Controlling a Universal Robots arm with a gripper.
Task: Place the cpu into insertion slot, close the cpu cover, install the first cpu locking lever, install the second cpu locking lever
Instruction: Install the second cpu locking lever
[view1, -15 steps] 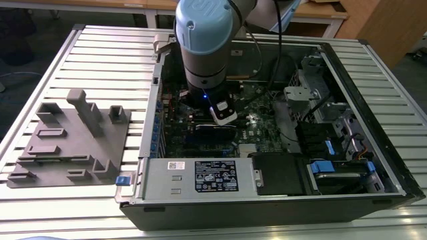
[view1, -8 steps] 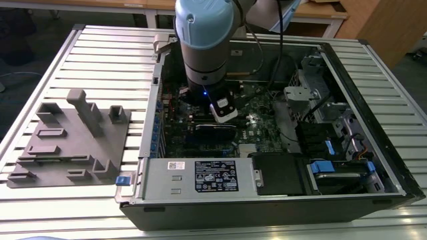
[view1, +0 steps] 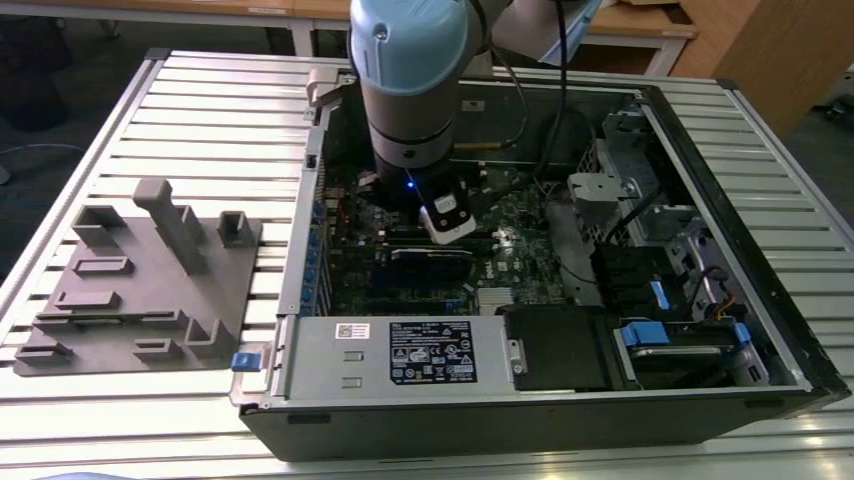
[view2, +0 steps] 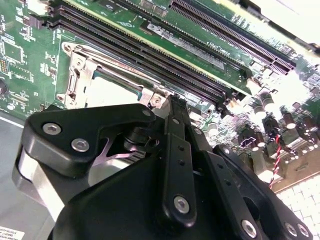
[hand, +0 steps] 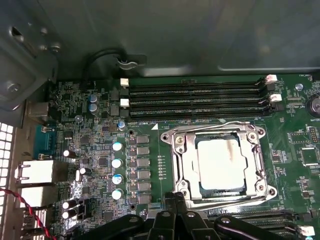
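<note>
In the first wrist view the cpu (hand: 221, 164), a pale silver square, lies in the insertion slot (hand: 268, 191) on the green motherboard. The cpu cover (hand: 180, 155), a silver frame, lies flat around it. Thin wire levers (hand: 215, 125) run along the frame's edges; whether they are latched I cannot tell. My gripper (hand: 175, 199) is at the socket's near edge, beside a corner of the frame, fingertips together with nothing seen between them. The second wrist view shows the black gripper (view2: 172, 100) just short of the cpu (view2: 117, 92) and cover (view2: 80, 75). The arm (view1: 407, 90) reaches down into the open computer case.
Long black memory slots (hand: 200, 97) lie beyond the socket, with capacitors (hand: 117, 162) and rear ports (hand: 37, 172) to one side. The case walls (view1: 694, 190), power supply (view1: 400, 350) and drive bays (view1: 667, 340) ring the board. A grey fixture block (view1: 140, 285) sits at the exterior view's left.
</note>
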